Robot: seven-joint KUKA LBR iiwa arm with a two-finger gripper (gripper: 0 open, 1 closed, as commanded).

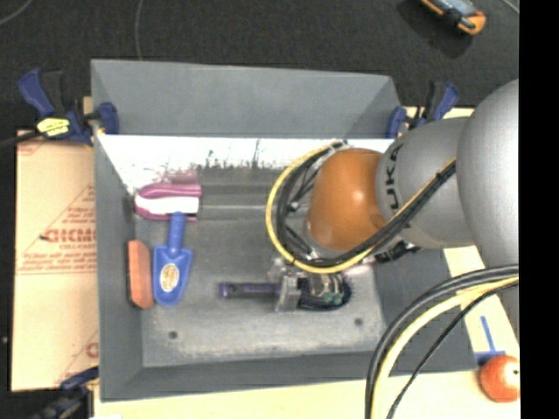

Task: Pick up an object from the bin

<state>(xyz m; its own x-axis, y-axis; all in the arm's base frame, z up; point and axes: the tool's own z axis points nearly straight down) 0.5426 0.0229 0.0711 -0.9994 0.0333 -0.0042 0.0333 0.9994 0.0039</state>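
The KUKA arm (489,173) is seen clad in smooth, rounded silver-grey casings, on one of which black letters (390,186) of the maker's name can be partly read. Its wrist is capped by a glossy orange dome (345,203), around which yellow and black cables (278,208) are looped. The gripper (293,291) beneath is built of dark and pale metal parts.

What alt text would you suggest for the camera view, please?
The gripper is low in the grey bin, at the right end of a dark purple stick. At the bin's left lie a pink brush, a blue scoop and an orange block.
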